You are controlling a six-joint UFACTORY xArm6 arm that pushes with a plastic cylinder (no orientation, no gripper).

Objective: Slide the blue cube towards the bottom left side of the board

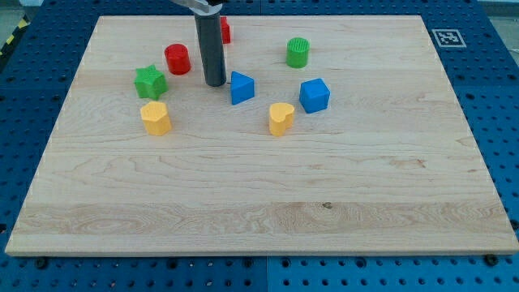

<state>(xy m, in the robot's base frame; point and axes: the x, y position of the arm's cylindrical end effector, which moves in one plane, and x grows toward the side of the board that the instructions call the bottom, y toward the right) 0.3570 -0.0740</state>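
The blue cube [315,95] sits right of the board's middle, in the upper half. My tip [215,83] rests on the board well to the cube's left, just left of a blue triangular block [241,88]. A yellow heart-shaped block [280,118] lies just below and left of the cube. The tip touches no block that I can tell.
A red cylinder [177,59] and a green star [150,82] lie left of the tip, with a yellow block [155,118] below them. A red block [225,31] is partly hidden behind the rod. A green cylinder [298,53] stands above the cube. The wooden board [259,203] lies on a blue perforated table.
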